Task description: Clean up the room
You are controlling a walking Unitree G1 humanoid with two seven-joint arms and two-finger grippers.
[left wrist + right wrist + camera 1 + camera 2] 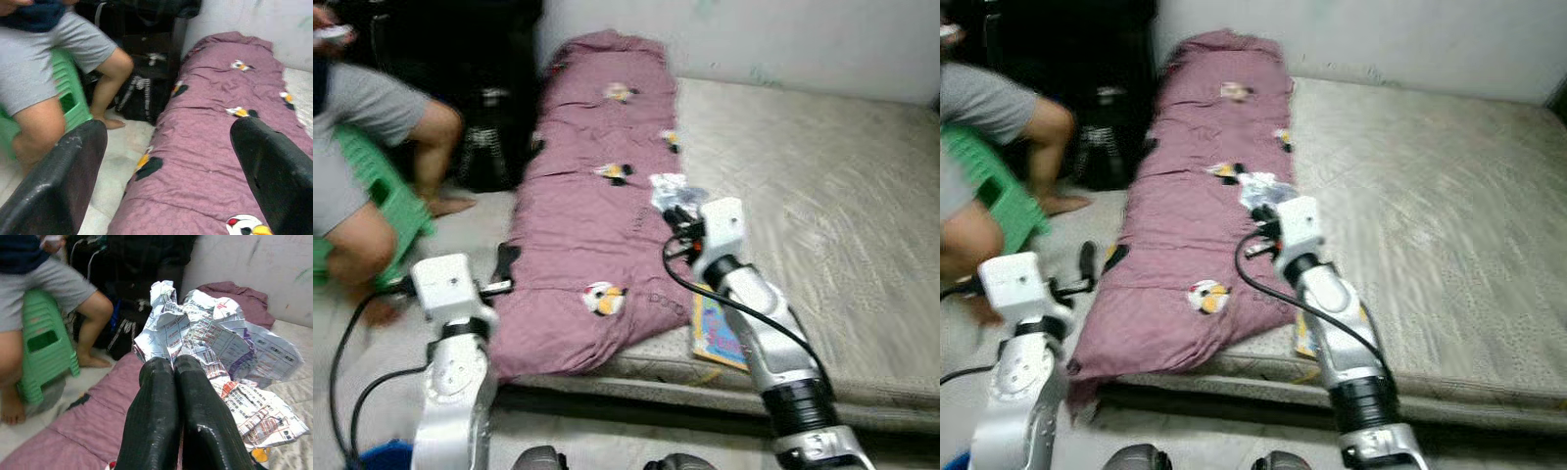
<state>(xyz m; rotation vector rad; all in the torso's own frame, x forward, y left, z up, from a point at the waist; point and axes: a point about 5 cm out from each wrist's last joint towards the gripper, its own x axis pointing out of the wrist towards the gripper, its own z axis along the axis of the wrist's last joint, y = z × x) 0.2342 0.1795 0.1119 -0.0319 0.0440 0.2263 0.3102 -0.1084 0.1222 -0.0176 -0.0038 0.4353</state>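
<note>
My right gripper (pixel 174 364) is shut on a crumpled printed sheet of paper (pixel 215 338). It holds the paper (pixel 668 188) over the right edge of a long pink quilt (pixel 597 196) with penguin prints, which lies along the left side of a grey mattress (pixel 822 196). My left gripper (pixel 166 142) is open with nothing between its fingers (pixel 63 176). It hovers at the quilt's near left edge, above the floor (pixel 504 269). A colourful booklet (pixel 715 333) lies on the mattress front edge, under my right arm.
A person (pixel 362 127) sits on a green plastic stool (pixel 396 196) at the left, legs out over the floor. Dark bags (pixel 489 147) stand against the wall beside the quilt's far end. A blue object (pixel 386 455) is at my lower left.
</note>
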